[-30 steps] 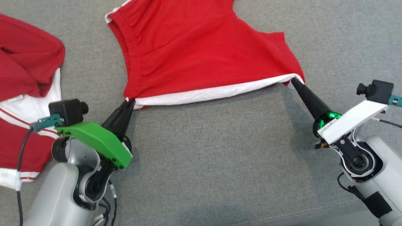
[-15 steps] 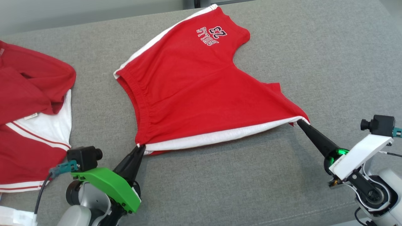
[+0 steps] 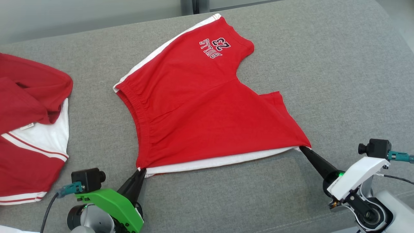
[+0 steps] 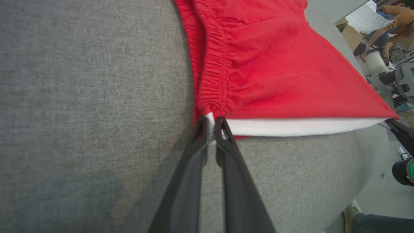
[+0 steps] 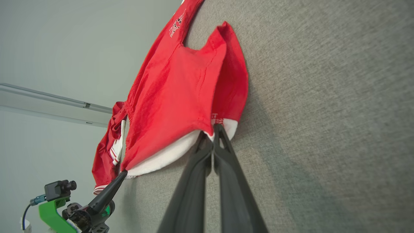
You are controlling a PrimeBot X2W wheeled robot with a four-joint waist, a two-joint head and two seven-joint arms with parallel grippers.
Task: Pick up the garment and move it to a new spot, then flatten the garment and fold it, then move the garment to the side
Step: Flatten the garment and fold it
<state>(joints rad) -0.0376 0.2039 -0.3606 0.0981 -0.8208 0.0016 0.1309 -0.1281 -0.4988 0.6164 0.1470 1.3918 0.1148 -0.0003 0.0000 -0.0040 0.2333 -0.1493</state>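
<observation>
The garment (image 3: 200, 110) is a pair of red shorts with white side stripes and a "BULLS 23" print, spread on the grey cushion (image 3: 226, 200). My left gripper (image 3: 141, 171) is shut on the near waistband corner, where the white stripe meets the elastic (image 4: 211, 121). My right gripper (image 3: 303, 149) is shut on the near leg-hem corner (image 5: 216, 127). The near white-striped edge is stretched between the two grippers. The garment (image 5: 181, 94) rises a little off the cushion near my right fingertips. The garment (image 4: 275, 71) shows its gathered waistband in the left wrist view.
Another red and white garment (image 3: 29, 123) lies bunched at the cushion's left side. The cushion's far edge meets a pale wall (image 3: 81, 16). A person (image 4: 388, 19) and equipment stand beyond the cushion in the left wrist view.
The head camera has tilted up, so more of the garment's far end and print shows. Both grippers keep their hold on the near corners, with the edge still taut.
</observation>
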